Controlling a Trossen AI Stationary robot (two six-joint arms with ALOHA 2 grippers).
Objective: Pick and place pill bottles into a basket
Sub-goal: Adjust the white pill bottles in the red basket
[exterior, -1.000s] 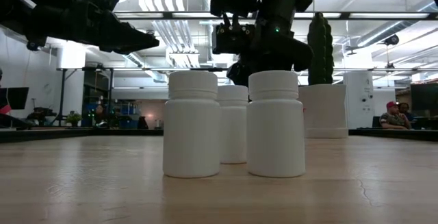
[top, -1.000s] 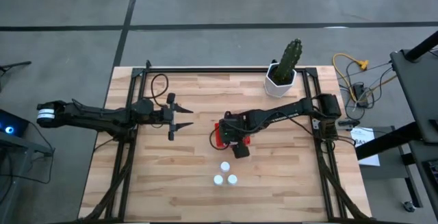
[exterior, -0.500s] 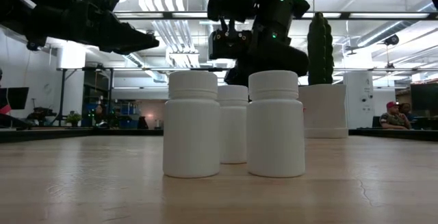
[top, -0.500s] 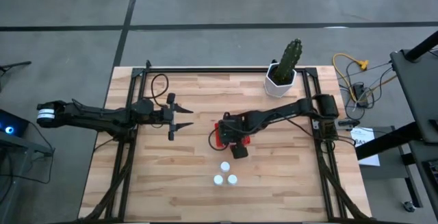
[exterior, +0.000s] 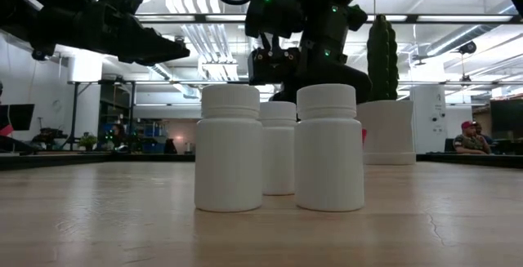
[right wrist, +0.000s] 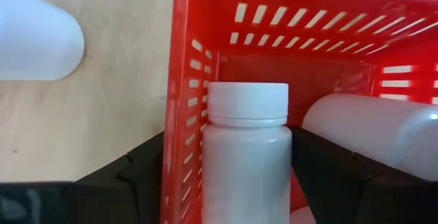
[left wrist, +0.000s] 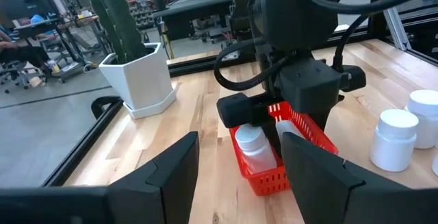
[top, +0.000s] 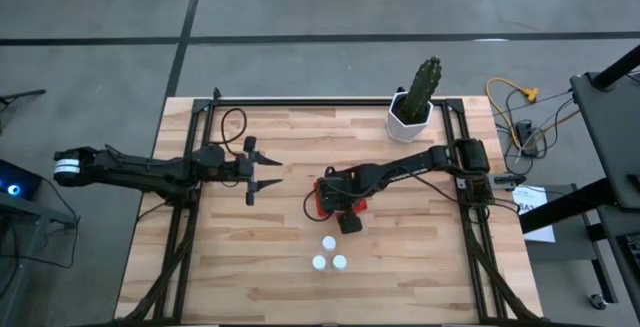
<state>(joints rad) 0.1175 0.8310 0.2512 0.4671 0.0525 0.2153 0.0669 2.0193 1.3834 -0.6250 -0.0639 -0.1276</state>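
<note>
The red basket [right wrist: 185,80] stands mid-table [top: 318,200]. My right gripper [right wrist: 227,131] is down in it, open, with a finger on either side of a white pill bottle [right wrist: 246,155]. A second bottle [right wrist: 369,128] lies in the basket beside it. Both show in the left wrist view [left wrist: 252,145]. Three more bottles [top: 328,243] stand upright on their bases nearer the table's front edge, also in the low view [exterior: 229,149]. My left gripper [top: 262,172] hovers open and empty to the basket's left. My right gripper has one finger [right wrist: 328,176] close along the side of the bottle's body [right wrist: 284,169]; I cannot tell whether it touches. A strip of red wall shows between the other finger [right wrist: 137,176] and the bottle. The fingers slant down from above. The bottle rests in the basket.
A white pot with a cactus [top: 410,117] stands at the table's far right, behind the basket. A black frame [top: 200,167] runs along the table's left, far and right sides. Bare wood lies in front of and beside the three standing bottles.
My right gripper has gone a little down into the basket and slightly toward the table's left edge. The three standing bottles have stayed where they were.
</note>
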